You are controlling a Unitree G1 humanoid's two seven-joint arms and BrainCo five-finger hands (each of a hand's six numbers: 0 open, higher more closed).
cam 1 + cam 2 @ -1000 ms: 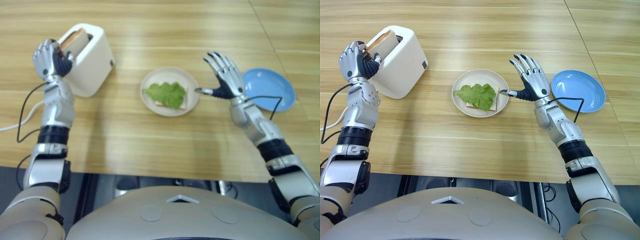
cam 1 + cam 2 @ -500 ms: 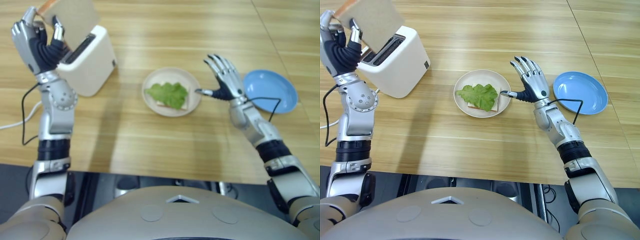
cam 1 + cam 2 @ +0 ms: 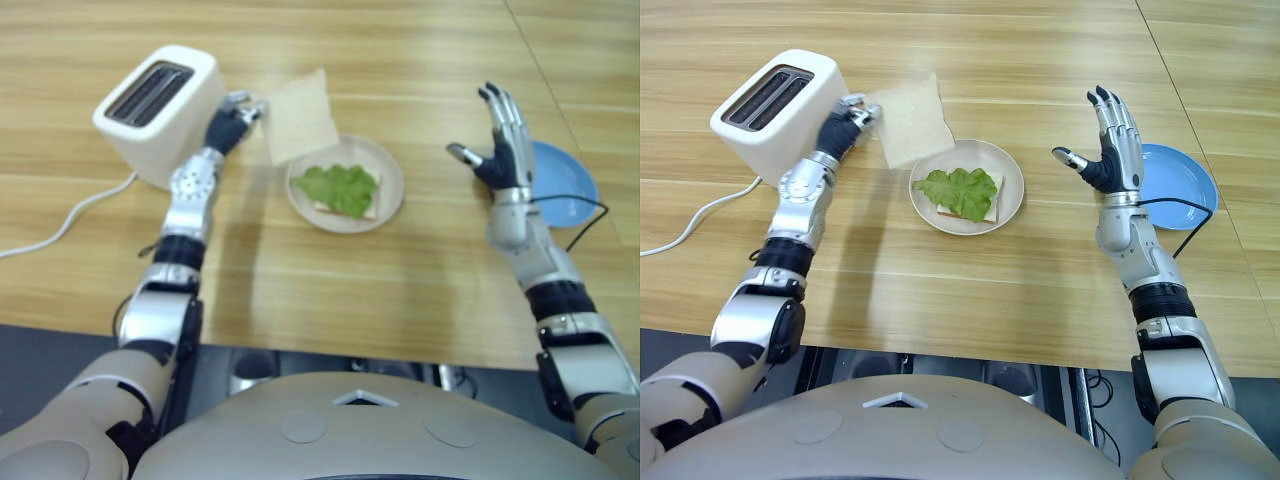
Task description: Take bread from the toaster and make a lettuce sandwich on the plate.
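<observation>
Left eye view, counter (image 3: 300, 290) from above. Within the last second the left hand (image 3: 232, 122) took the bread slice (image 3: 300, 118) out of the toaster (image 3: 160, 110) and raised it clear. We then saw it swing the slice in toward the middle of the counter. The fingers were pinched on the slice's left edge. The slice hung tilted in the air over the far-left rim of the plate (image 3: 396, 190), not yet resting on anything. The toaster slots were empty, and the toaster sat toward the far-left corner.

The plate sat mid-counter with the lettuce (image 3: 342, 187) lying on the bottom slice (image 3: 368, 208).

The right hand (image 3: 497, 160) had been just beside the plate's right rim. It rose and drew back toward the blue plate (image 3: 565, 180) near the right edge. Its fingers were spread wide and held nothing.

We judged the extraction step done and the sandwich one placement short of complete. The held slice needed to come over the lettuce, level out, and be let go. The pinch was at one edge only, so we noted a risk of the slice sagging or landing skewed.
</observation>
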